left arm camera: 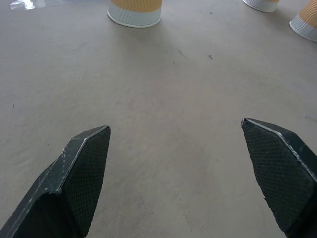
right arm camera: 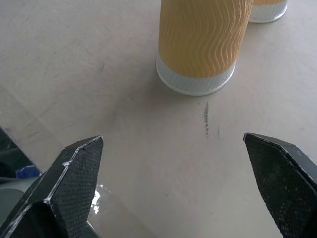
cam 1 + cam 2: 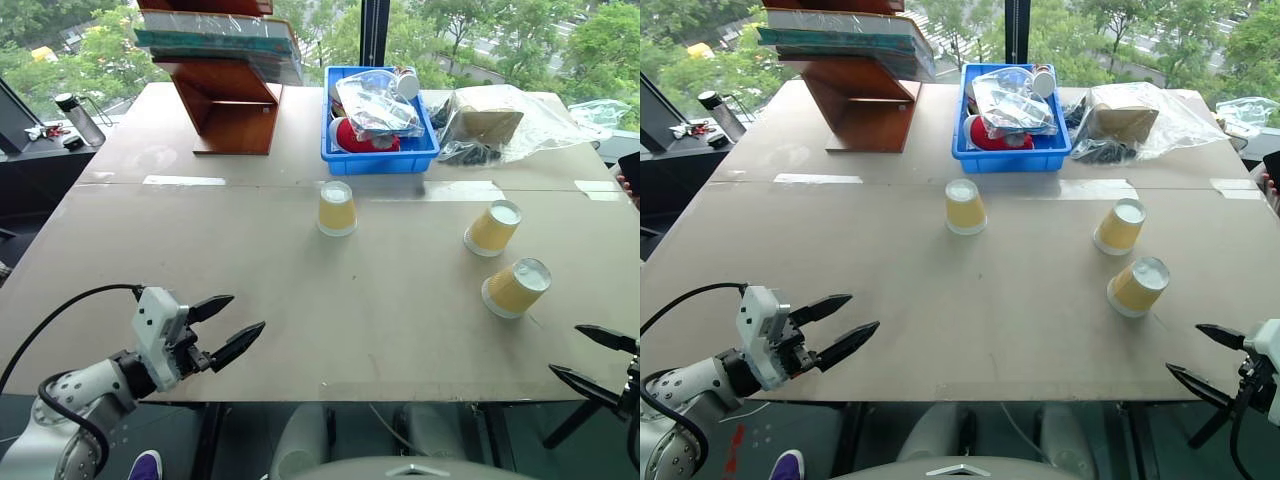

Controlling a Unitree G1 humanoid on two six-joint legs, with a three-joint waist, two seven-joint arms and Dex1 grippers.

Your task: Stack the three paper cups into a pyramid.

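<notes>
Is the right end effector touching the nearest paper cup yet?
Apart. The right wrist view shows bare table between the open right end effector and the nearest paper cup; the left eye view shows the same gap.

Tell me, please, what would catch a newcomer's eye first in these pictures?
Three paper cups stand upside down and apart on the table, one mid-table and two to the right. Behind them sits a blue bin of bagged items. Both grippers, left and right, hover open at the near edge.
</notes>
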